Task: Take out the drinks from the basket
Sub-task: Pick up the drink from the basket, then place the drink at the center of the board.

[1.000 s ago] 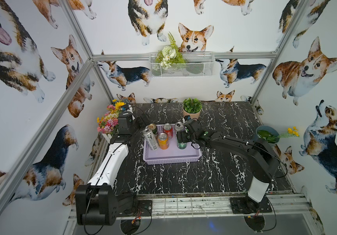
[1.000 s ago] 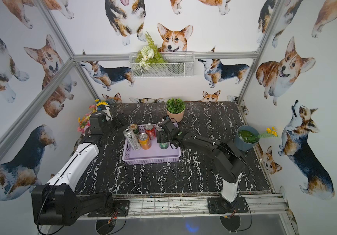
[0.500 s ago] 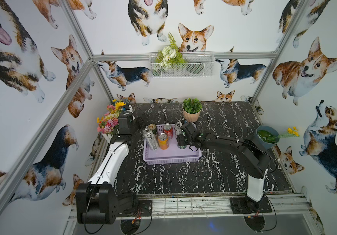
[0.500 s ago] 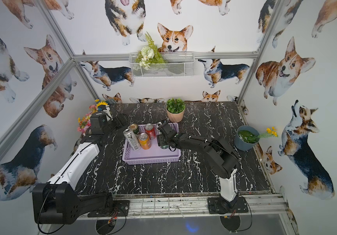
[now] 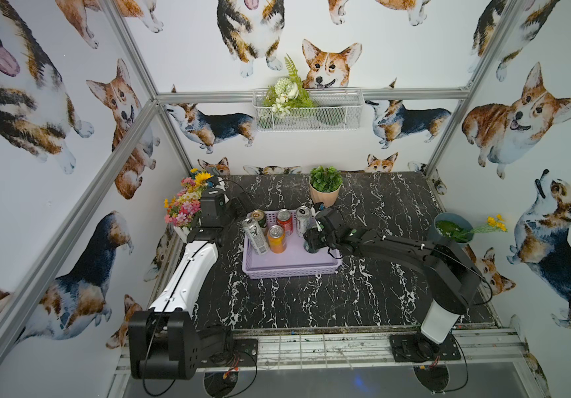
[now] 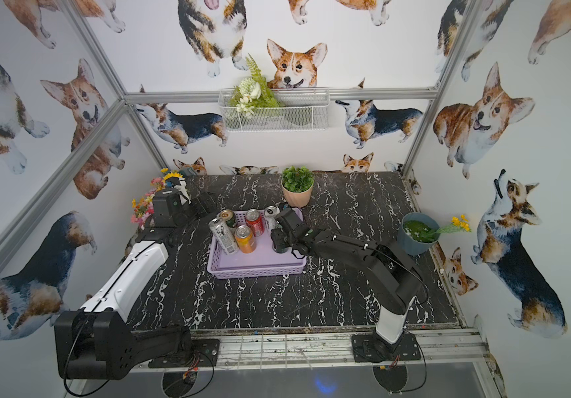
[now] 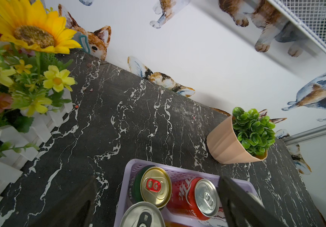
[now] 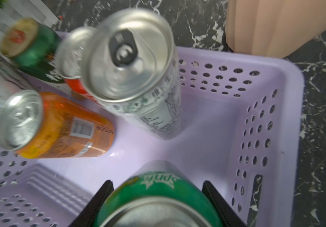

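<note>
On the black marble worktop (image 5: 311,303) the lavender basket (image 5: 291,272) holds all six cans (image 5: 276,238). The right tool (image 8: 157,185) has its jaws closed against the sides of the green can (image 8: 154,196), which stands at the basket's right end. The left tool (image 7: 157,179) hangs wide open by the far left corner, holding nothing.

Six drink cans (image 5: 276,238), one lavender basket (image 5: 291,272), two potted plants (image 5: 325,193), one flower box (image 5: 182,206), one wire basket (image 5: 329,117)
</note>
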Robot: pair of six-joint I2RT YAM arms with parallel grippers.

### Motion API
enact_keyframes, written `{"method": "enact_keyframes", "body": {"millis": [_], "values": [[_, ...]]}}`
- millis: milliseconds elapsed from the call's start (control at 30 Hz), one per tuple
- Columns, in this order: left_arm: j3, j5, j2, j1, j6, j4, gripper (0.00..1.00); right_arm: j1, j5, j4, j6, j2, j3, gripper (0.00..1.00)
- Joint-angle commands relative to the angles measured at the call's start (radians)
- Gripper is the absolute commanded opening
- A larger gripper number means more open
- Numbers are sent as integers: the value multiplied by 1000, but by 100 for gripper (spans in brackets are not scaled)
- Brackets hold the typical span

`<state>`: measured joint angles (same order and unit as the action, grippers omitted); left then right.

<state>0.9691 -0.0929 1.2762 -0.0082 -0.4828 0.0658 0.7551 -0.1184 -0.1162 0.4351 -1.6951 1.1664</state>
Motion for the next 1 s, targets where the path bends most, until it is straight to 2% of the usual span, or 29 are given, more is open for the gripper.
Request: {"method": "enact_keyframes", "body": {"millis": [0, 133, 333, 467, 633, 800, 967], "values": [[10, -4, 3, 0, 4, -6, 100, -12, 41, 53, 11, 73, 6, 27], [7, 1, -1, 0, 7, -6, 100, -60, 20, 21, 24, 172, 19, 26], [-4, -3, -13, -1, 7, -19, 100, -238, -169, -69, 44, 236, 27, 25], [-10, -5, -13, -2, 5, -23, 100, -296, -295, -73, 30, 151, 34, 26], [-12, -7, -20, -3, 10, -20, 100, -345, -268, -16, 46, -24, 47, 26], [-10, -2, -31, -17, 34, -16, 100, -347, -273, 54, 32, -97, 54, 29], [-6, 51, -25, -29, 49, 8, 100, -347, -308, 14, 55, -156, 77, 42]]}}
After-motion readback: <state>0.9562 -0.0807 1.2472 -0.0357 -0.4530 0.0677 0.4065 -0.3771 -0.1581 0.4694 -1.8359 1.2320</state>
